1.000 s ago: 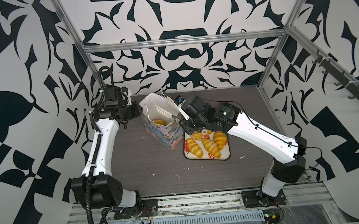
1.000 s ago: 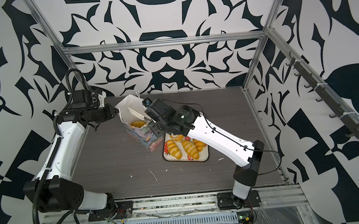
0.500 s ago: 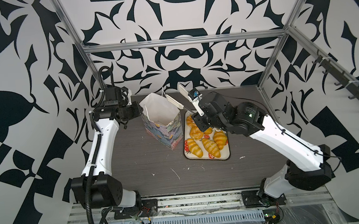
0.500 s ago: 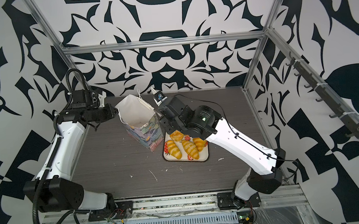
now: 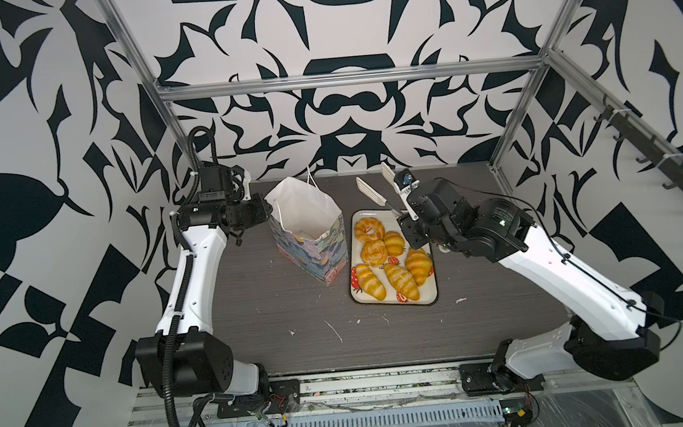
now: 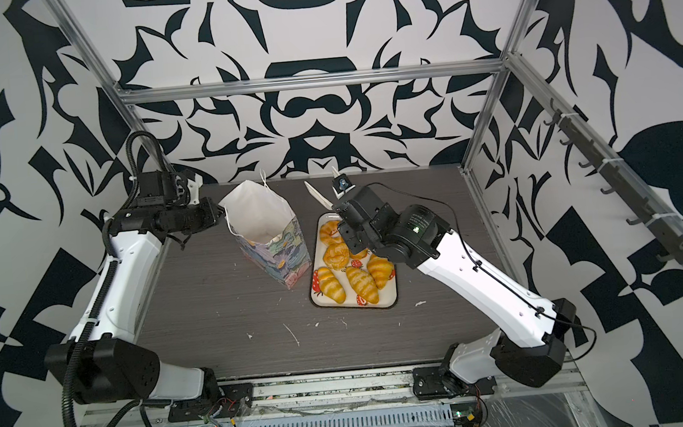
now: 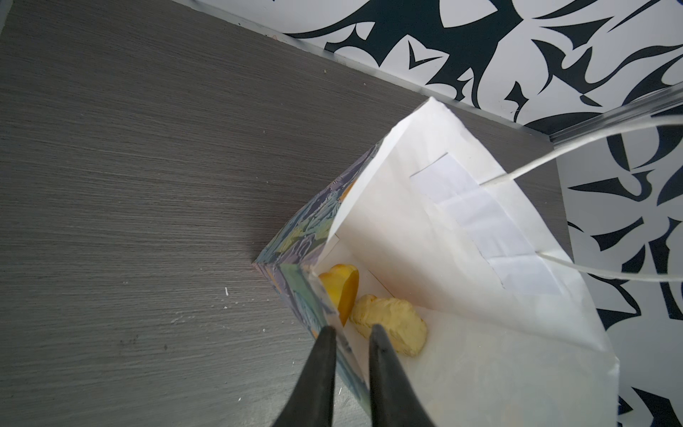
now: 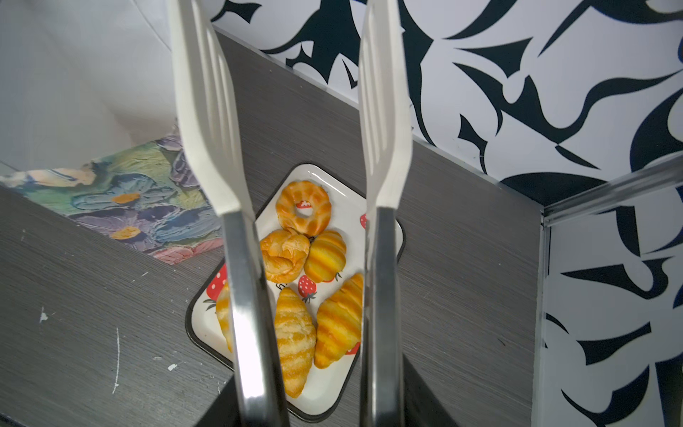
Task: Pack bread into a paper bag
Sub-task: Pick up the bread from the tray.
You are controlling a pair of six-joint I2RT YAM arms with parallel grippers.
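Observation:
The paper bag (image 5: 308, 225) (image 6: 268, 228) stands open and upright on the dark table, floral outside, white inside. My left gripper (image 5: 271, 214) (image 7: 351, 329) is shut on its rim, one finger inside and one outside. Two pieces of bread (image 7: 391, 321) lie at the bag's bottom. Several more pieces of bread (image 5: 393, 260) (image 8: 295, 332), croissants and a ring bun (image 8: 303, 207), sit on the strawberry tray (image 5: 394, 302) right of the bag. My right gripper (image 5: 406, 217) (image 8: 314, 414) is shut on white-tipped tongs (image 5: 369, 191) (image 8: 207, 111). The tongs' blades stand apart and empty, raised above the tray's far end.
The tray (image 6: 355, 305) almost touches the bag's right side. Small white crumbs (image 5: 334, 332) dot the table in front. The patterned back wall and a metal frame post (image 5: 512, 126) stand close behind the tongs.
My right arm has drawn the tongs out of the bag's mouth, lifting them and swinging right, above the tray's far end. The left gripper and bag have not moved.

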